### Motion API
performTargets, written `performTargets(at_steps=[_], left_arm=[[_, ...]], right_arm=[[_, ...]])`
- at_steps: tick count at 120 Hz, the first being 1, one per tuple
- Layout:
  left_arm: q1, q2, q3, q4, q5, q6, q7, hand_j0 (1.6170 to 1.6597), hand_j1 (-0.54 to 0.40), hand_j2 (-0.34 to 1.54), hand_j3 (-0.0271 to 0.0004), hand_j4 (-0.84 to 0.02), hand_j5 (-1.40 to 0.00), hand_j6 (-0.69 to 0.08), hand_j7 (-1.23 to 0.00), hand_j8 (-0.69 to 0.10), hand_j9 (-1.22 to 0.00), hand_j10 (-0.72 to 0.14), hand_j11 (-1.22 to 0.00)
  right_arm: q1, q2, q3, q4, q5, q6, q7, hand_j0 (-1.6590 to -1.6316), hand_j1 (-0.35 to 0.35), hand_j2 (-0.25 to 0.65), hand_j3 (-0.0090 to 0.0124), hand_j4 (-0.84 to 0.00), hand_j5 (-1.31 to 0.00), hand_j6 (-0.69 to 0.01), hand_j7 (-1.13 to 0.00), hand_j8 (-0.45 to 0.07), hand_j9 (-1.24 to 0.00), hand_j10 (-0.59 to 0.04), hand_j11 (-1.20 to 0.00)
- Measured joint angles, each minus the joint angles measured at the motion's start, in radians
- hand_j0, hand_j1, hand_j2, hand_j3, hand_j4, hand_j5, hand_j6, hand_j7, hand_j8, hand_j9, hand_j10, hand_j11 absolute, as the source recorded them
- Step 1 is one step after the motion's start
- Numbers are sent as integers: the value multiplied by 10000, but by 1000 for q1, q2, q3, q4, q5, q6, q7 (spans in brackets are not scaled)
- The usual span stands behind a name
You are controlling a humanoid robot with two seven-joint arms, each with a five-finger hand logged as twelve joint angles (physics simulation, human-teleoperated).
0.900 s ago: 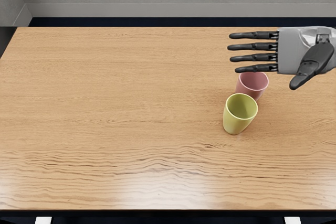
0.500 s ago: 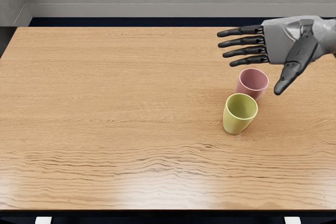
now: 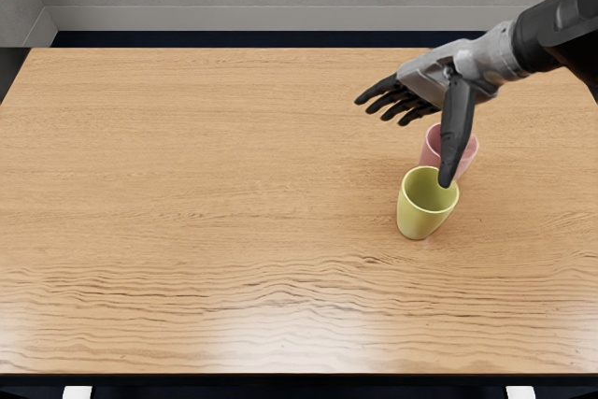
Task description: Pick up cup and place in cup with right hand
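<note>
My right hand [image 3: 425,147] reaches in from the upper right above the cups, its fingers spread and pointing left, holding nothing. Its long thumb hangs downward and covers part of the pink cup [image 3: 431,149], with the tip overlapping the rim of the yellow-green cup [image 3: 420,219]; whether it touches cannot be told. Both cups stand upright with their openings up, the yellow-green one in front of the pink one and hiding part of its lower side.
The wooden table [image 3: 206,193] fills most of the view. Its back edge runs below a grey wall, and its front edge lies near the bottom of the picture.
The right hand has moved left and tilted, fingers slanting down-left and thumb swung downward over the cups. More of its forearm shows. Both cups stand where they were.
</note>
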Motion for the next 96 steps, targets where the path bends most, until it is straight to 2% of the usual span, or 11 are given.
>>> performTargets(at_steps=[17,32,46,57,80,96], left_arm=[[1,0,0,0,0,0,0,16581,3490,1,0,-3,0,-3,0,-3,0,-2,0],[0,0,0,1,0,0,0,16581,3491,1,0,-4,-1,-5,0,-5,0,-3,0],[0,0,0,1,0,0,0,16581,3491,1,0,-3,-1,-4,0,-4,0,-3,0],[0,0,0,1,0,0,0,16581,3491,1,0,-2,0,-3,0,-3,0,-2,0],[0,0,0,2,0,0,0,16581,3491,1,0,-2,0,-3,0,-2,0,-1,0],[0,0,1,3,0,0,0,16581,3491,1,0,-2,0,-3,0,-3,0,-2,0]], right_arm=[[30,55,-51,20,-93,-86,0,-16581,-3097,-69,0,-343,-429,-348,-427,-344,-428,-339,-427],[39,65,-73,102,-181,-206,0,-16581,-3098,-68,0,-344,-428,-350,-427,-345,-428,-340,-427],[45,39,-106,199,-255,-327,0,-16581,-3060,-72,0,-379,-471,-387,-469,-381,-470,-374,-470],[48,28,-127,248,-289,-383,0,-16581,-2922,-93,0,-496,-622,-505,-619,-498,-621,-491,-621],[46,37,-182,279,-360,-478,0,-16581,-2045,-236,0,-1230,-1575,-1241,-1572,-1234,-1574,-1225,-1573],[21,49,-214,284,-421,-531,0,-16581,-2100,-225,0,-1185,-1516,-1196,-1513,-1189,-1515,-1180,-1514]])
